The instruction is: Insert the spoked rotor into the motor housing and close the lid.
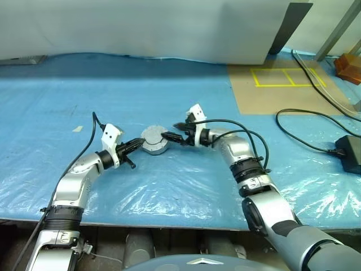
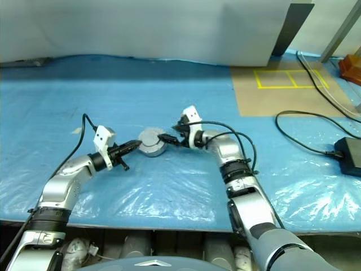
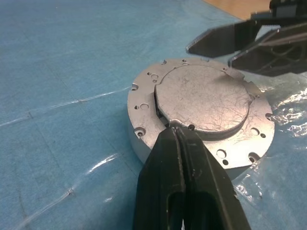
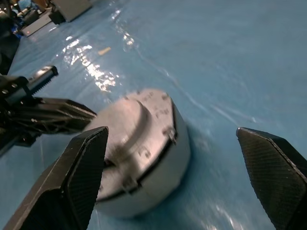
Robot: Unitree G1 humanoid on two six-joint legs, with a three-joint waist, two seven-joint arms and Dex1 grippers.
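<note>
The motor housing (image 1: 156, 151) is a short grey cylinder standing on the blue plastic-covered table (image 1: 84, 113), mid-table. The lid (image 3: 204, 98), a grey cap with a raised centre, lies on top of it; in the right wrist view a dark seam runs between lid and housing (image 4: 158, 177). The spoked rotor is hidden. My left gripper (image 1: 139, 143) is shut, and its tip (image 3: 175, 128) touches the near edge of the lid's raised centre. On the housing's other side my right gripper (image 1: 169, 137) is open, its wide-spread fingers (image 4: 76, 177) just clear of the housing and holding nothing.
Black cables (image 1: 304, 132) and a black power brick (image 1: 350, 152) lie on the table's right. A brown panel with yellow tape (image 1: 282, 79) sits at the back right, an orange object (image 1: 350, 68) beyond it. The table's front edge (image 1: 169, 224) runs close below both arms.
</note>
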